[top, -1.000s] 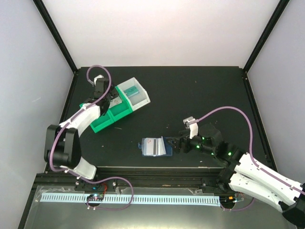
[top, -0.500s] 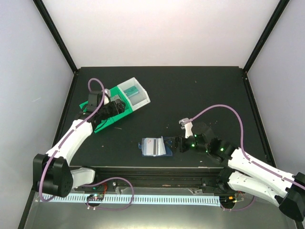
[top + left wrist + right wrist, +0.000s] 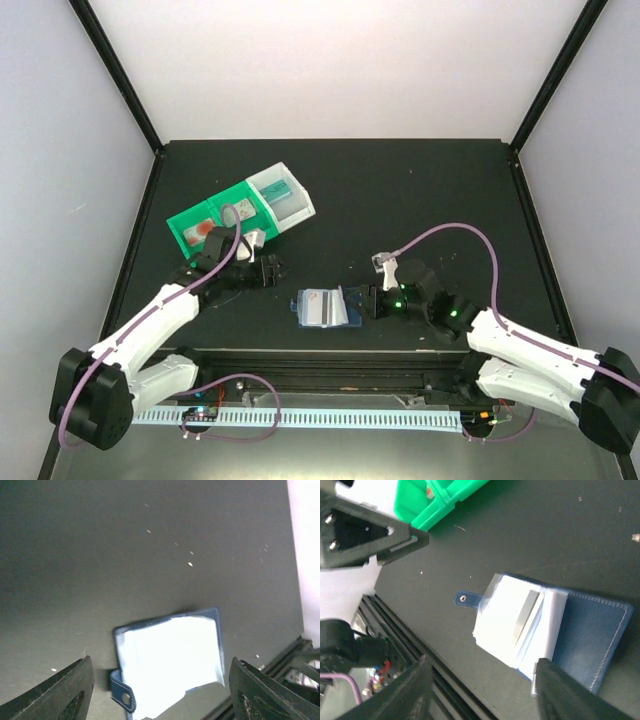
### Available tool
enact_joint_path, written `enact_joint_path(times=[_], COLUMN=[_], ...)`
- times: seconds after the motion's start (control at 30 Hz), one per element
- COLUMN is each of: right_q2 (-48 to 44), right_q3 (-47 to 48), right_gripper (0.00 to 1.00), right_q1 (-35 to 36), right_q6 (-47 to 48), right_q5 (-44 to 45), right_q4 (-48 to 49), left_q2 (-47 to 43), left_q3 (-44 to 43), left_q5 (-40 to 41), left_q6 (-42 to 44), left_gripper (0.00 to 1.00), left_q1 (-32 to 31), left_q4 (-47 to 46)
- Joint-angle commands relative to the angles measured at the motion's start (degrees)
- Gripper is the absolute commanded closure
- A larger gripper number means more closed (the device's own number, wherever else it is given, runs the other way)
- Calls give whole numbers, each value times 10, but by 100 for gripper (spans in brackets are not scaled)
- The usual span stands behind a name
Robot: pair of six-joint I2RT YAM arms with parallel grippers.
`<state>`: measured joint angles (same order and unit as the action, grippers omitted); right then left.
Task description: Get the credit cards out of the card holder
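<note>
Card holder (image 3: 592, 625), flat, of stitched blue and translucent plastic, held whitish credit cards (image 3: 512, 617) just ahead of the right gripper (image 3: 482, 664); it and the left gripper (image 3: 160, 680) had jaws spread, empty.

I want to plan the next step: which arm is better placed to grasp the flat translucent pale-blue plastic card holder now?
Probably the right. The right gripper is open at the card holder's right edge, still well above it; the left gripper, also open, hovers farther off on its left.
</note>
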<state>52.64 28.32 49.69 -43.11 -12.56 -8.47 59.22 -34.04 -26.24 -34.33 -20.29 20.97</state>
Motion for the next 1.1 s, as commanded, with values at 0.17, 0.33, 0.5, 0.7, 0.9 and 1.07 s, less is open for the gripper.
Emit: enact_joint_path(times=[0.17,0.33,0.5,0.7,0.9,1.07], right_q2=[73,151,212,271,312,349], right_q3=[-15,8,28,59,69,70], right_gripper=[67,69,70,74,75,77], right_q1=[29,59,68,70,70,70], right_q6=[-89,-102,-102,-90,-80,-85], right_q5=[14,24,25,48,79,73], right_q4=[94,117,142,138,135,154], left_q2=[2,10,14,-16,-26,-31], left_q3=[61,104,130,150,151,149], left_q5=[-104,-121,-147,-142,-143,-141], left_q6=[-37,-65,-102,-142,-164,-177], left_gripper=[27,27,29,30,30,30], left_q1=[-52,-60,-65,-68,-72,-78], left_q4=[-113,-178,-222,-252,-265,-277])
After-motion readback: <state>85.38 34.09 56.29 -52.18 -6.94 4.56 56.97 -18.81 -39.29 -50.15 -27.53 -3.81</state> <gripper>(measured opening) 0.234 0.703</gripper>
